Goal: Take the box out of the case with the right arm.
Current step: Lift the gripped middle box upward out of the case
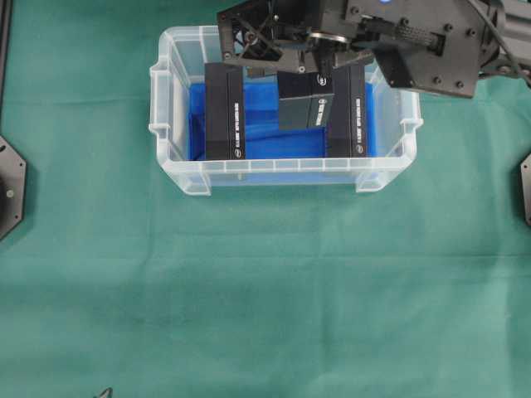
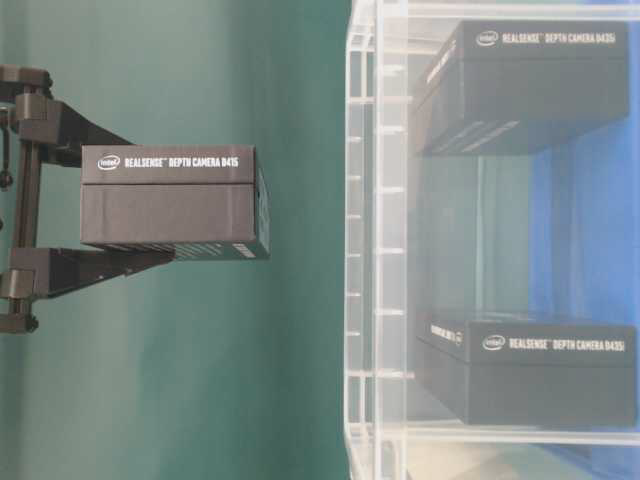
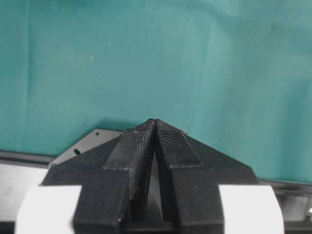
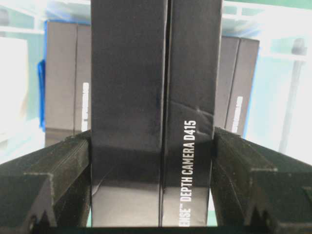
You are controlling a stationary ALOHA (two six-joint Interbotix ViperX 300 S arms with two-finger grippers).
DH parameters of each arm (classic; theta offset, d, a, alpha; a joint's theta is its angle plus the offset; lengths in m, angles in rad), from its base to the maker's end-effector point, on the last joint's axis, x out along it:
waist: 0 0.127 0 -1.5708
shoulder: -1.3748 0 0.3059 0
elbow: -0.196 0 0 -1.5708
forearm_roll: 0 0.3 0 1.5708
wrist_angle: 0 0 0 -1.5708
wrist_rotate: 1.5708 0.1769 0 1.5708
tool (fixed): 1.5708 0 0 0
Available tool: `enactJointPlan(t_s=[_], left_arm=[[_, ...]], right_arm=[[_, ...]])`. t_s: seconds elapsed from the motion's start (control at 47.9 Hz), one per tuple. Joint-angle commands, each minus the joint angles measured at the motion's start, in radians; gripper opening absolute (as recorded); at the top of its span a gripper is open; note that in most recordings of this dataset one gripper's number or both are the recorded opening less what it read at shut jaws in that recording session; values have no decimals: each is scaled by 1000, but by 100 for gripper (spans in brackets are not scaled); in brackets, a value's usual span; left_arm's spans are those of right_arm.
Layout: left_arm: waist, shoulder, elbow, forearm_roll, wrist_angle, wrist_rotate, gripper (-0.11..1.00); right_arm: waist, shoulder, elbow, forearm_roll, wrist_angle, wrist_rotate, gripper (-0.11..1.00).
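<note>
The clear plastic case (image 1: 282,170) with a blue sheet (image 1: 274,143) on its bottom stands on the green cloth at the back. My right gripper (image 1: 315,75) is shut on a black RealSense box (image 1: 304,99) and holds it lifted above the middle of the case. In the table-level view the box (image 2: 170,205) hangs clear of the case wall (image 2: 365,250), gripped by the black fingers (image 2: 70,268). In the right wrist view the box (image 4: 146,73) fills the gap between the pads (image 4: 58,165). My left gripper (image 3: 155,124) is shut and empty over bare cloth.
Two more black boxes lie in the case, one at its left side (image 1: 224,112) and one at its right side (image 1: 348,112). Black arm bases sit at the left edge (image 1: 10,186) and the right edge (image 1: 524,191) of the table.
</note>
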State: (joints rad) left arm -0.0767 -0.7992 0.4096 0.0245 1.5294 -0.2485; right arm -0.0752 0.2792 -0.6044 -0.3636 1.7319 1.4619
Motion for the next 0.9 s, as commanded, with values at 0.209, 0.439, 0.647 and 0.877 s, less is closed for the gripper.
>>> enactJointPlan(t_s=[0.209, 0.439, 0.647, 0.877], left_arm=[[-3, 3, -18, 3, -3, -2, 0], [-2, 3, -18, 3, -3, -2, 0], [-3, 3, -18, 2, -3, -2, 0], [-2, 3, -18, 3, -5, -2, 0]], right_arm=[[5, -52, -26, -8, -3, -3, 66], [5, -52, -26, -9, 0, -3, 66], [9, -52, -26, -9, 2, -2, 66], [38, -52, -26, -9, 2, 35, 66]])
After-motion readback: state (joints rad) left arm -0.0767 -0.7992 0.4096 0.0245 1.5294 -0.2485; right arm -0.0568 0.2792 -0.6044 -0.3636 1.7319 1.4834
